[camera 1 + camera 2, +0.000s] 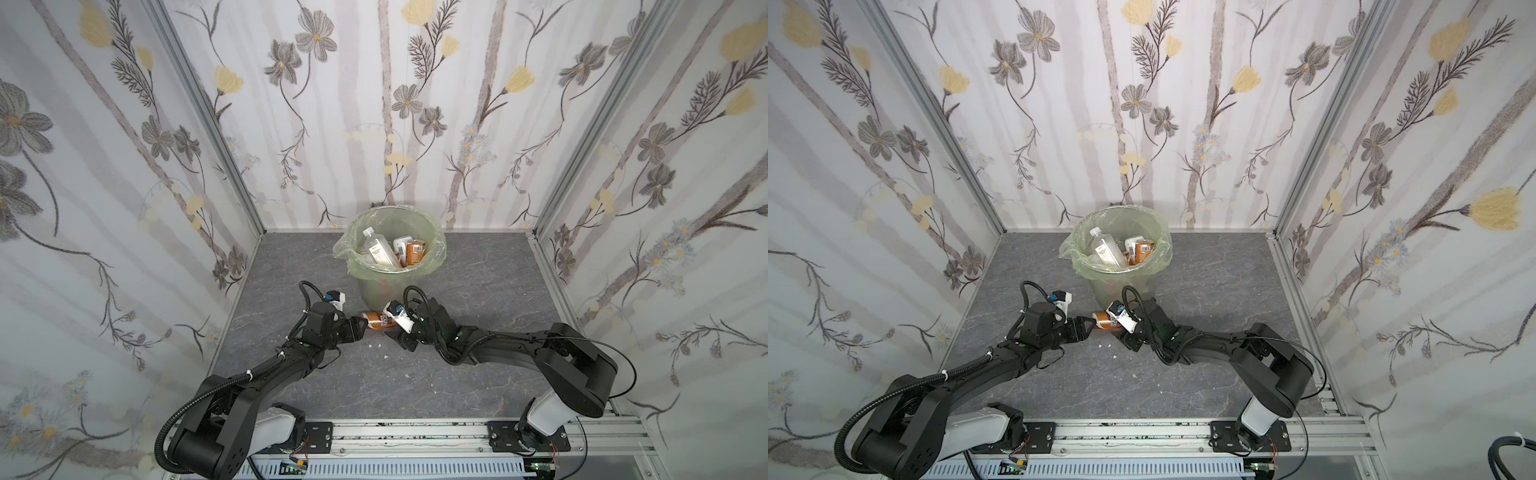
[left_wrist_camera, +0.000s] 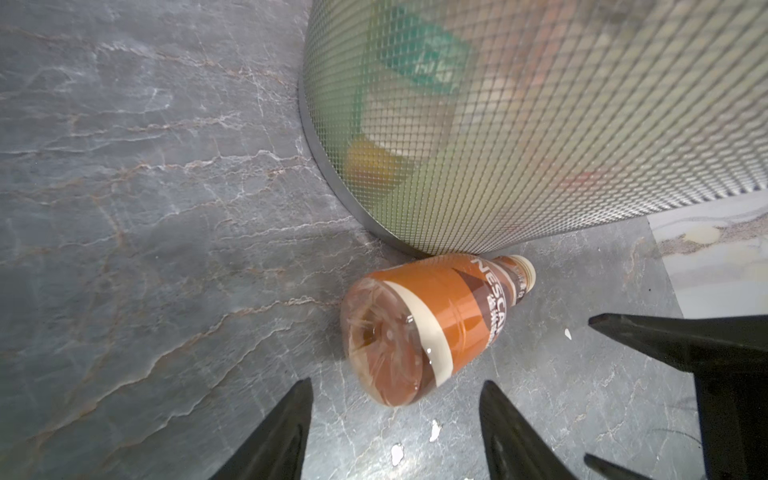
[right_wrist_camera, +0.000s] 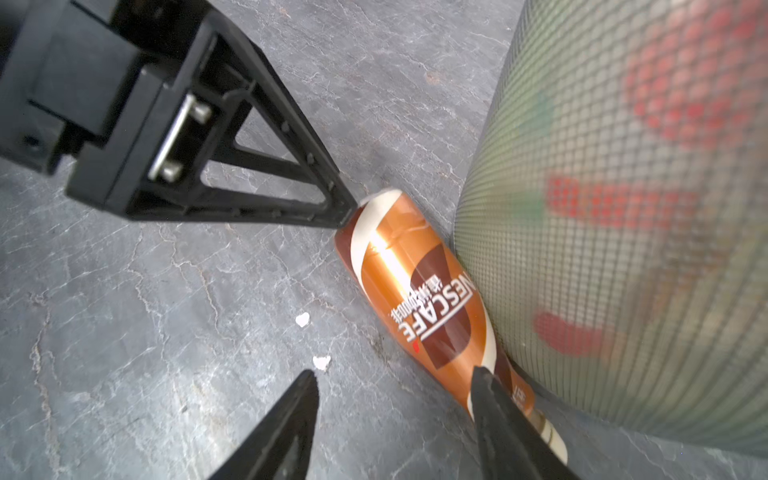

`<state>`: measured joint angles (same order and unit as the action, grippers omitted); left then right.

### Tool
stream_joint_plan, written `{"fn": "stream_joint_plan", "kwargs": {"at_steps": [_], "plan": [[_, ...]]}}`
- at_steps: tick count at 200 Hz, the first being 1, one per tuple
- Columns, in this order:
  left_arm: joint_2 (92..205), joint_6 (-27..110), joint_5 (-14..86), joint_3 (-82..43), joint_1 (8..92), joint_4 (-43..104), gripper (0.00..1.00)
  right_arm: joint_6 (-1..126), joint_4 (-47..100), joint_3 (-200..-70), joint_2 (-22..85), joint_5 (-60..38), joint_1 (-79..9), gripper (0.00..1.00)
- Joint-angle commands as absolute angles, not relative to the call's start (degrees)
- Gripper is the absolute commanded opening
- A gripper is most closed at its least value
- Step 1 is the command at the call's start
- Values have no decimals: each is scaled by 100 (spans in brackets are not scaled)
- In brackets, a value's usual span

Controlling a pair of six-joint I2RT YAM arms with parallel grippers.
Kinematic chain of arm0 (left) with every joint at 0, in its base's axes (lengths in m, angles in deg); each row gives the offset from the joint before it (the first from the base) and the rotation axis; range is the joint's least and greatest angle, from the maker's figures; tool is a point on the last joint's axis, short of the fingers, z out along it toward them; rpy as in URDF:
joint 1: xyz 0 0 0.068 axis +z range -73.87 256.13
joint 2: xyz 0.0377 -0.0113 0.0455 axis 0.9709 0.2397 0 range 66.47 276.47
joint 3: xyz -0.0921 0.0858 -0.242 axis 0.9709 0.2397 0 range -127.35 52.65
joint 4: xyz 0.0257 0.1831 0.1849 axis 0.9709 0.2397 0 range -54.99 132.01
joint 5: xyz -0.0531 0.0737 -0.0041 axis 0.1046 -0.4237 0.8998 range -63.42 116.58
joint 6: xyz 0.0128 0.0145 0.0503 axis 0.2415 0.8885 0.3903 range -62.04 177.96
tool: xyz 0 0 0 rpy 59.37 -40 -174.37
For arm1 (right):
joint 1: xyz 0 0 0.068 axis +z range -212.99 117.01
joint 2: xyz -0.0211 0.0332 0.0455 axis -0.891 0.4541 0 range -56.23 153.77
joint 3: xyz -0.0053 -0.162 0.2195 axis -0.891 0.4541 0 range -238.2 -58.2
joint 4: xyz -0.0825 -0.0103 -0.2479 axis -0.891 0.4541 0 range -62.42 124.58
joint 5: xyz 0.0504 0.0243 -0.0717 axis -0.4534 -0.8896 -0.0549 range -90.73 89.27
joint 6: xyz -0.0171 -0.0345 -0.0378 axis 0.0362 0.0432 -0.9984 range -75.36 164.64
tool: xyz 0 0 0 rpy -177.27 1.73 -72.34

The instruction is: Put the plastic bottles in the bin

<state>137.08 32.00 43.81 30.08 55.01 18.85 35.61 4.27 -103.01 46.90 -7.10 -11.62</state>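
The brown-and-orange labelled plastic bottle (image 1: 377,321) lay on its side on the grey marbled tabletop (image 1: 374,386), touching the foot of the pale green mesh-walled bin (image 1: 376,291) at the bin's 6 o'clock; in both top views its long axis ran 9 to 3 o'clock, base toward 9; the left gripper (image 2: 397,382), part open and empty, was close to that base at 9 o'clock; the right gripper (image 3: 392,372), likewise part open and holding nothing, lay over the neck at 3 o'clock, seemingly equally near.
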Motion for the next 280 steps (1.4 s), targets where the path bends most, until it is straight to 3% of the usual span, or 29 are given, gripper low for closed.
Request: {"fn": "stream_joint_plan", "kwargs": {"at_steps": [1, 126, 280], "plan": [[13813, 3145, 4392, 2978, 5503, 1499, 65, 3534, 250, -10502, 4888, -479, -1149, 61], [14545, 3146, 4531, 2755, 5490, 1162, 54, 3118, 1170, -11319, 5762, -147, -1096, 71], [14741, 3150, 4575, 2801, 5495, 1005, 52, 3083, 1394, -11547, 6053, -121, -947, 70]]}}
